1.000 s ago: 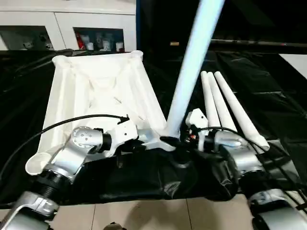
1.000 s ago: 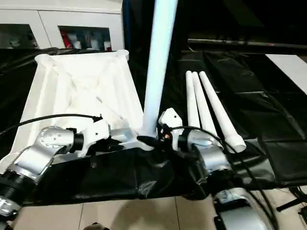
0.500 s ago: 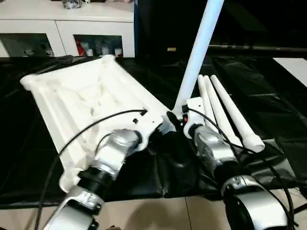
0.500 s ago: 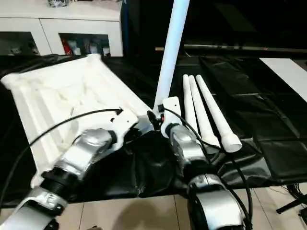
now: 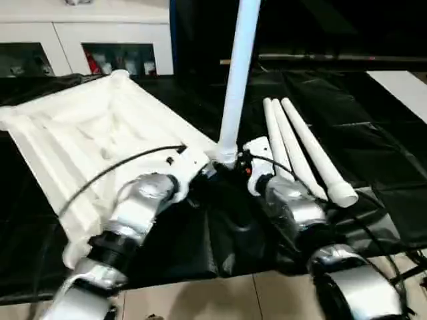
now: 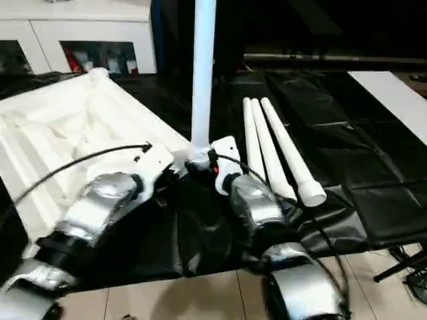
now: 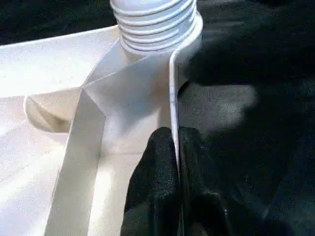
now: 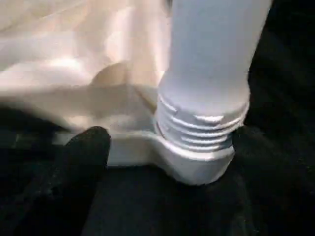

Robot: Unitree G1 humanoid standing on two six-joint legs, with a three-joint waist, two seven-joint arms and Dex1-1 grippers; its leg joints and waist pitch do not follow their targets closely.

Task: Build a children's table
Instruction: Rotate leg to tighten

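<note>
One leg (image 5: 235,87) stands half-threaded in the tabletop (image 5: 87,133) corner socket; left gripper (image 7: 173,162) jaws pinch the rim, right gripper (image 5: 241,162) jaws wide — it could topple.

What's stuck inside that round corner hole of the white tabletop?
One white leg stands upright in the tabletop's corner socket. Several threads at its end show above the rim; how deep it goes is hidden inside the socket.

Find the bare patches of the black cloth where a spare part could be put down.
Free: black cloth right of the three loose white tubular legs, and the strip behind them. Crowded: the near corner of the white ribbed plastic tabletop, where the upright white leg and both arms meet.
</note>
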